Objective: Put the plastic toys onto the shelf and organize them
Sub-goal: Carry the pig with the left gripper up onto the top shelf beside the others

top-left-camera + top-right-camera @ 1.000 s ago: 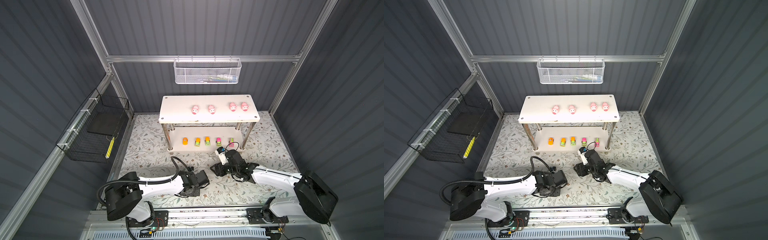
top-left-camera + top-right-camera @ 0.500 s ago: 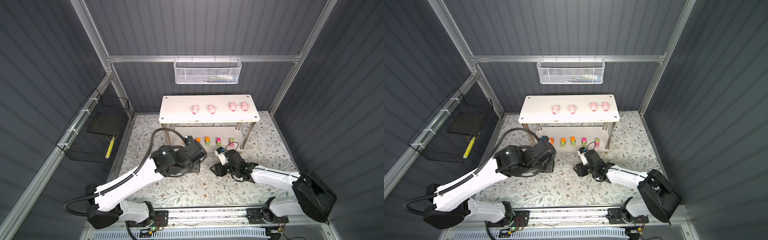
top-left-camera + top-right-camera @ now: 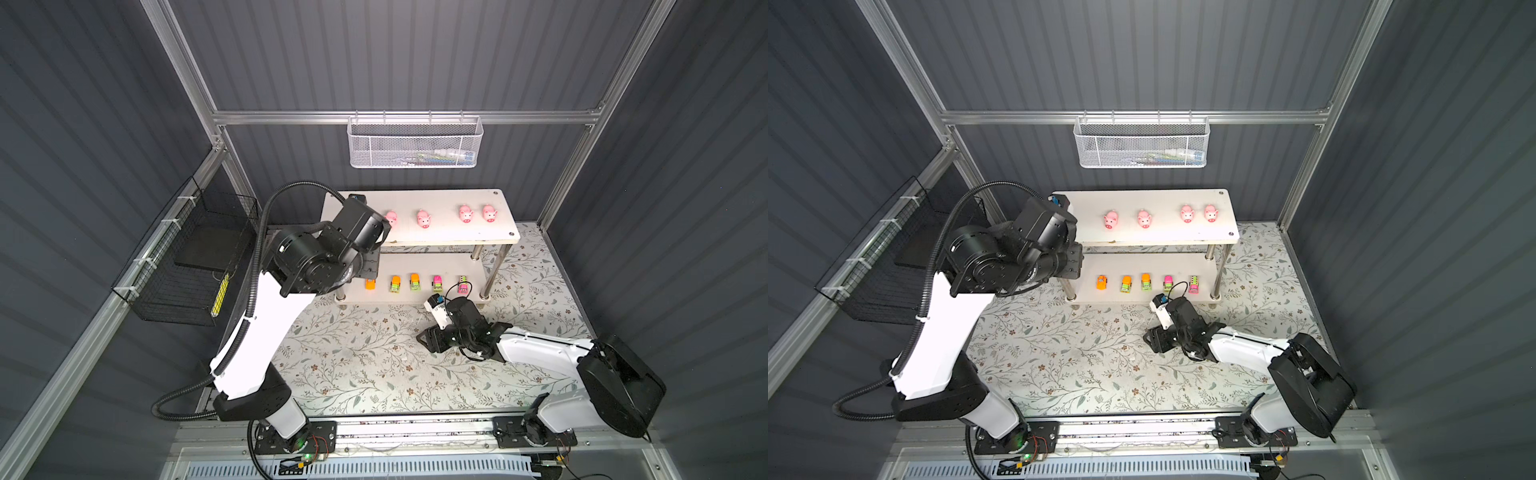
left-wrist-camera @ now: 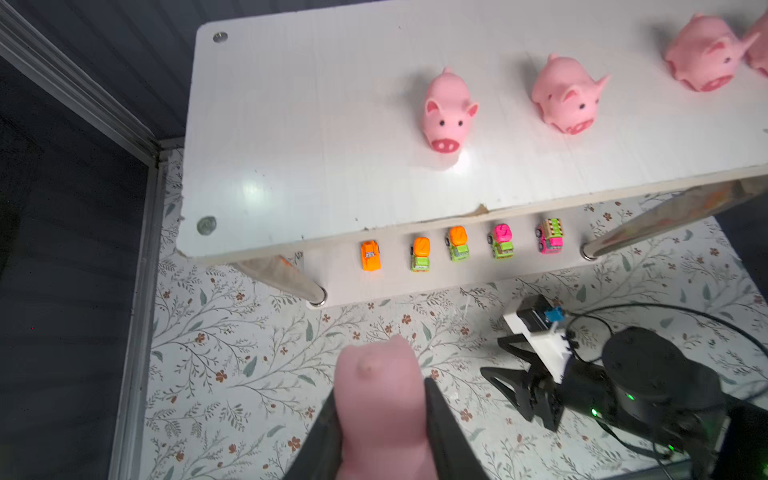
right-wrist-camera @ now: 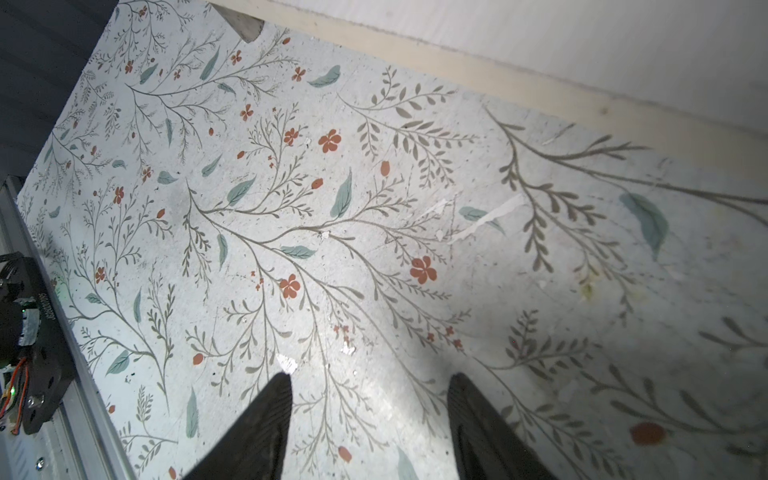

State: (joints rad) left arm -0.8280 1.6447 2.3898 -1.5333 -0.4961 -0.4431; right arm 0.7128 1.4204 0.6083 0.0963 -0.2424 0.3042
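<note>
Pig [image 4: 380, 415] looks soft and light: left fingers [image 4: 444, 432] clamp its flanks, so squeeze gently when you shelve it. Right fingers [image 5: 262, 424] apart, empty.

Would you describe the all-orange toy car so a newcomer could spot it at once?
Find the white two-tier shelf at the back; on its lower board five toy vehicles stand in a row. The orange car is at the row's left end, the only one with no green or pink.
</note>
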